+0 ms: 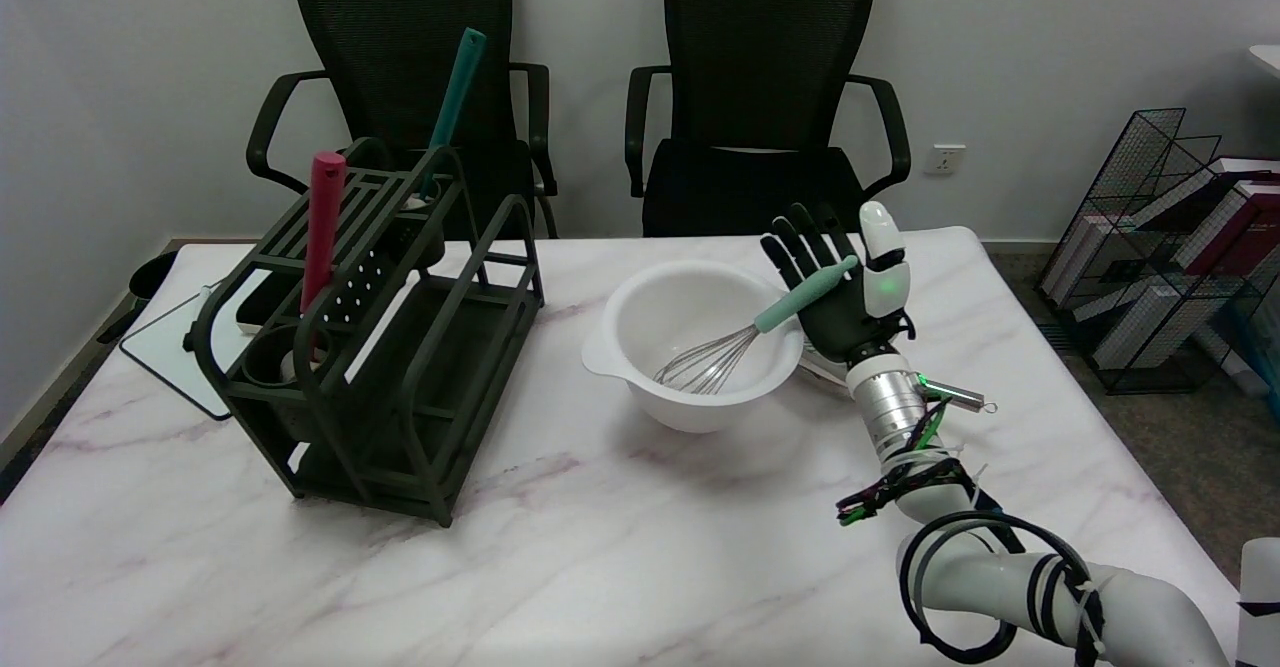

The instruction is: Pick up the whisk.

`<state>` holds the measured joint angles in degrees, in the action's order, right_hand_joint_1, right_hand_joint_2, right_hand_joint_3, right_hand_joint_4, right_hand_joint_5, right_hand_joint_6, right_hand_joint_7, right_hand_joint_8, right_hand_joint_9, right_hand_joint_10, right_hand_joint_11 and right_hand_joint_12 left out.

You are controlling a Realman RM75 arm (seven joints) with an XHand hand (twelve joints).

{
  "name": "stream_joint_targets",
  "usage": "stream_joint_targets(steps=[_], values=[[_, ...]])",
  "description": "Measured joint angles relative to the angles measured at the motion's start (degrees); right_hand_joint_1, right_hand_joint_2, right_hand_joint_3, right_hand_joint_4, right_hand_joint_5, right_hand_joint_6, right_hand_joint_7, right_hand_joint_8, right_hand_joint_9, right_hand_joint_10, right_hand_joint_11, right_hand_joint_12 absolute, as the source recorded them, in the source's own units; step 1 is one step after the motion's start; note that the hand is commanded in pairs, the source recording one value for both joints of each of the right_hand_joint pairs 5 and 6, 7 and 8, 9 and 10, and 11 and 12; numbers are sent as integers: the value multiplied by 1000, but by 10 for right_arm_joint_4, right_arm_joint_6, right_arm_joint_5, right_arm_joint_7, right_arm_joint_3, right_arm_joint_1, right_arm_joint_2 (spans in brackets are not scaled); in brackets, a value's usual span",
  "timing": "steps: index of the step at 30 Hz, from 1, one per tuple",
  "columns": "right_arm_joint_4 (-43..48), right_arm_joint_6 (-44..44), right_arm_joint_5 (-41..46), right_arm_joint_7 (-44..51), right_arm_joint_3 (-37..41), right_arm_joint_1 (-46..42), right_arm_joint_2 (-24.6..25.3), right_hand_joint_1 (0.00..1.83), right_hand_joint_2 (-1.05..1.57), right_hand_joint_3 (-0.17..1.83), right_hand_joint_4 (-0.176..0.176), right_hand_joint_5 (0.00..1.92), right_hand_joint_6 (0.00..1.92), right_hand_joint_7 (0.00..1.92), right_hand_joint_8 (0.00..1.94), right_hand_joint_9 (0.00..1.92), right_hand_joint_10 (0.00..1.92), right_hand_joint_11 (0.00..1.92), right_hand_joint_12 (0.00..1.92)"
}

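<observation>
- I see whisk [745, 339] in bowl [640, 322], just left of my right hand [845, 292], handle across palm.
- Rack [375, 337] far left of hand; chairs [760, 97] behind.

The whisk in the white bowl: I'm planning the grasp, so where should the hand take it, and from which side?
Probably the mint-green handle of the wire whisk, approached from the right: it juts over the white plastic bowl's rim toward the open right hand.

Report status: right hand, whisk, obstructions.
Right hand open, fingers spread behind the whisk handle, not gripping. Whisk leans in white bowl, handle over rim. Nothing blocking the handle.
</observation>
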<state>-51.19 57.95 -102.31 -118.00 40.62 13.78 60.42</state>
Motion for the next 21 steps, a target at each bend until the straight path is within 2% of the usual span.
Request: stream_joint_targets(steps=[8, 16, 19, 21], values=[[-8, 0, -1, 0, 1, 0, 0, 855, 585, 658, 0, 290, 290, 508, 508, 749, 749, 851, 851], [-16, 0, -4, 2, 2, 1, 0, 846, 618, 718, 0, 461, 461, 521, 521, 709, 709, 846, 846], [-17, 0, -9, 3, 2, 2, 0, 844, 614, 734, 0, 486, 486, 522, 522, 758, 758, 996, 996], [-19, 0, -11, 3, 3, 2, 0, 843, 613, 744, 0, 505, 505, 527, 527, 870, 870, 1237, 1237]])
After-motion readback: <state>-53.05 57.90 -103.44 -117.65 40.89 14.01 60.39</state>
